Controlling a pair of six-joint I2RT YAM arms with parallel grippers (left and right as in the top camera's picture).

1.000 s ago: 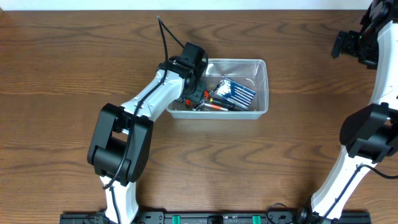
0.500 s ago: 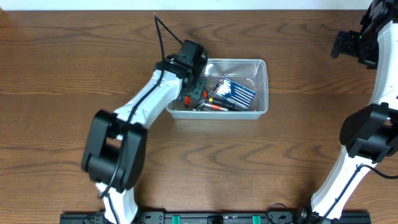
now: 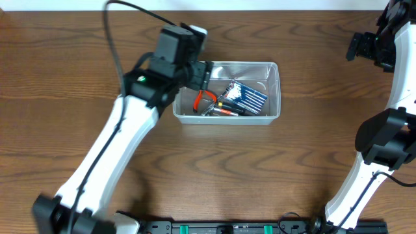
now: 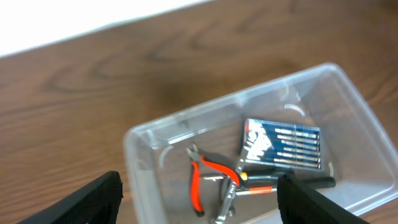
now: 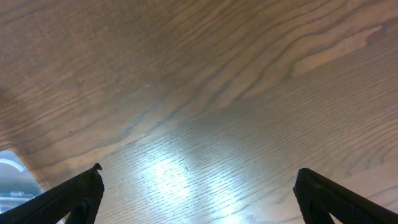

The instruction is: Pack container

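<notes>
The clear plastic container (image 3: 273, 70) stands at the table's middle, with its rim (image 4: 186, 118) showing in the left wrist view. Inside lie orange-handled pliers (image 3: 204, 99) (image 4: 208, 169), a blue pack of small tools (image 3: 251, 97) (image 4: 283, 146), a wrench and a black-handled screwdriver (image 4: 311, 182). My left gripper (image 3: 197, 73) (image 4: 199, 190) hangs open above the container's left end, holding nothing, with the pliers below it. My right gripper (image 3: 359, 47) (image 5: 199, 183) is open over bare wood at the far right.
Bare wooden table surrounds the container on all sides. The left arm (image 3: 123, 130) stretches diagonally from the front left. The right arm's base (image 3: 383, 140) stands at the front edge, right of the middle. A corner of the container (image 5: 9, 180) shows at the right wrist view's left edge.
My left gripper opened, left the orange pliers lying in the container, and rose straight up. The right arm has not moved.
</notes>
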